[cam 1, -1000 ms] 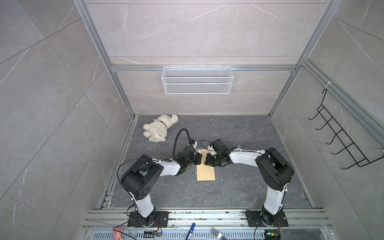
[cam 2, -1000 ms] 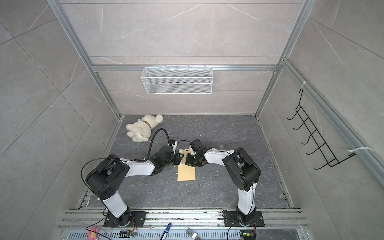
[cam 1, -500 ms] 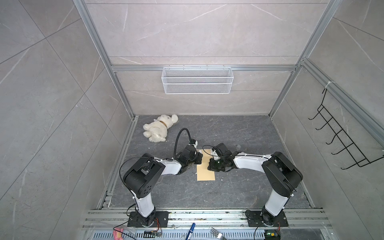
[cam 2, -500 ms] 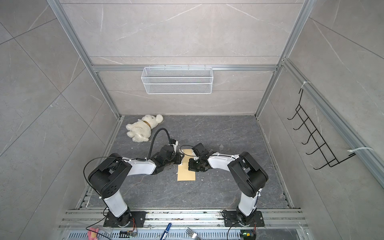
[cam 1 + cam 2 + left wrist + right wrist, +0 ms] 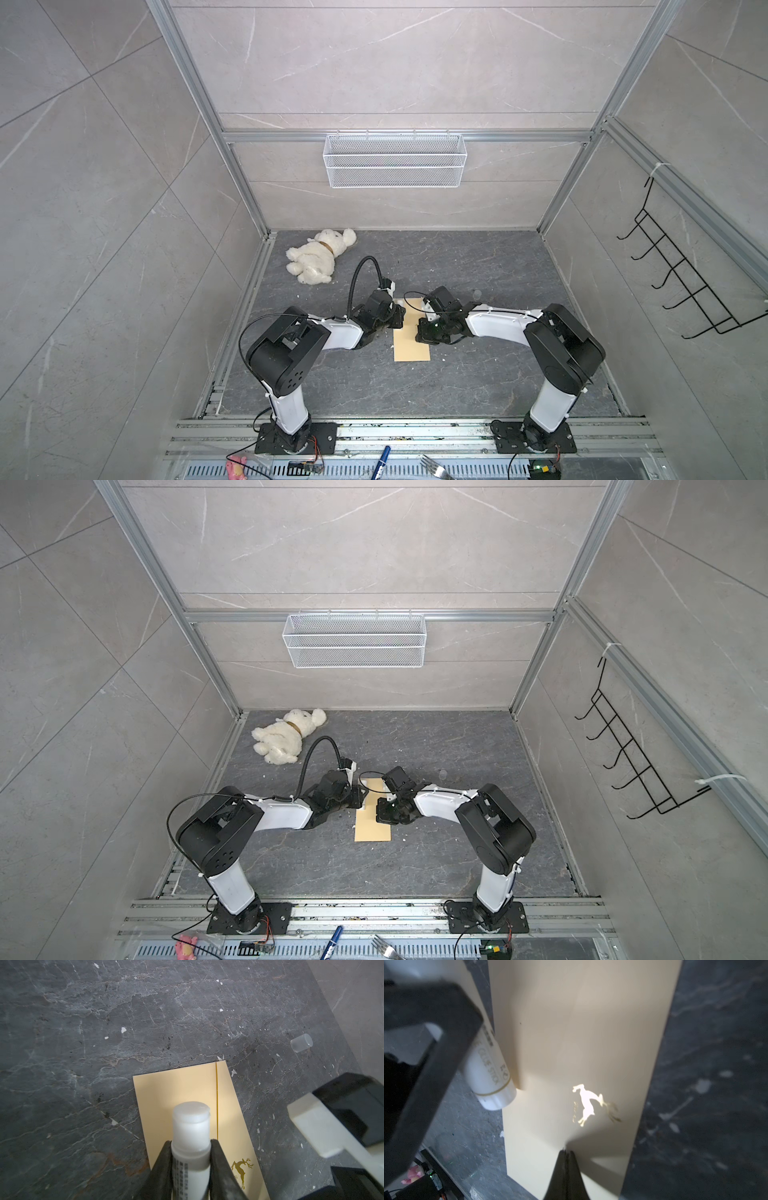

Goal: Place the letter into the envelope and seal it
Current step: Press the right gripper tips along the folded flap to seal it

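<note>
Our envelope [image 5: 411,336] lies flat mid-worktop [image 5: 478,386]; we can't spot the letter. Left fingers [image 5: 160,1167] clamp an uncapped glue stick [image 5: 191,1132]. Right fingers [image 5: 566,1167] are closed and seem to press the paper. It looks thin, light and slidey, so pin it flat and lift by an edge.

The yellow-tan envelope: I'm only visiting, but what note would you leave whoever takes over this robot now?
Left gripper: fingers shut on an uncapped white glue stick above the yellow-tan paper envelope.
Right gripper: shut, empty, tip down on the envelope.
Envelope lies flat on the dark grey stone table; small clear plastic cap lies apart.
No letter visible; possibly inside.
To do: glue flap, press shut.
</note>
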Available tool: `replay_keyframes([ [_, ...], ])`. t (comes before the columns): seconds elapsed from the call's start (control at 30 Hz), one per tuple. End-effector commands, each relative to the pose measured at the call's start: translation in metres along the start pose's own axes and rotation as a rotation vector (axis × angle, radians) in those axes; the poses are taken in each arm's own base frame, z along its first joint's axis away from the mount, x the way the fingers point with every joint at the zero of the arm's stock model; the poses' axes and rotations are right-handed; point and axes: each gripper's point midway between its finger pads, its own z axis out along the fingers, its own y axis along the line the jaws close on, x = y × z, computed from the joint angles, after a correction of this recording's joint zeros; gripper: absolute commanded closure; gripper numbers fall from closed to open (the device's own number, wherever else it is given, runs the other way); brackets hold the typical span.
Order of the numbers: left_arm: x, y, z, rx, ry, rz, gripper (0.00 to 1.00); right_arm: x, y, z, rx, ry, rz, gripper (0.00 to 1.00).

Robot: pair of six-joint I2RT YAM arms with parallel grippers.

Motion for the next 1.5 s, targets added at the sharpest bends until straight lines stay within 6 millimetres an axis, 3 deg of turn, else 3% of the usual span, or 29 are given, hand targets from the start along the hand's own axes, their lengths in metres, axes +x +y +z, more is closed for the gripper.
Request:
replay_keyframes([
  [0.0, 0.000, 0.001, 0.001, -0.013, -0.002, -0.005, 1.00, -0.013, -0.011, 0.012, 0.046, 0.008, 0.028, 1.00],
  [0.23, 0.000, 0.002, -0.002, -0.014, -0.004, -0.004, 1.00, -0.039, -0.013, 0.019, 0.031, 0.000, 0.052, 1.00],
  [0.47, 0.000, 0.002, -0.004, -0.016, -0.005, -0.003, 1.00, -0.066, -0.033, 0.017, 0.058, -0.022, 0.091, 1.00],
  [0.63, -0.002, 0.001, -0.005, -0.015, -0.008, -0.005, 1.00, -0.070, -0.031, 0.017, 0.036, -0.023, 0.089, 1.00],
  [0.8, -0.002, 0.002, -0.004, -0.019, -0.008, -0.003, 1.00, -0.057, -0.019, 0.019, -0.028, -0.007, 0.075, 1.00],
  [1.03, -0.002, 0.001, -0.002, -0.016, -0.005, -0.004, 1.00, -0.023, -0.001, 0.019, -0.003, 0.044, -0.032, 1.00],
  [1.47, 0.000, 0.003, 0.000, -0.023, 0.000, -0.008, 1.00, 0.031, -0.036, 0.001, 0.077, 0.082, -0.004, 1.00],
])
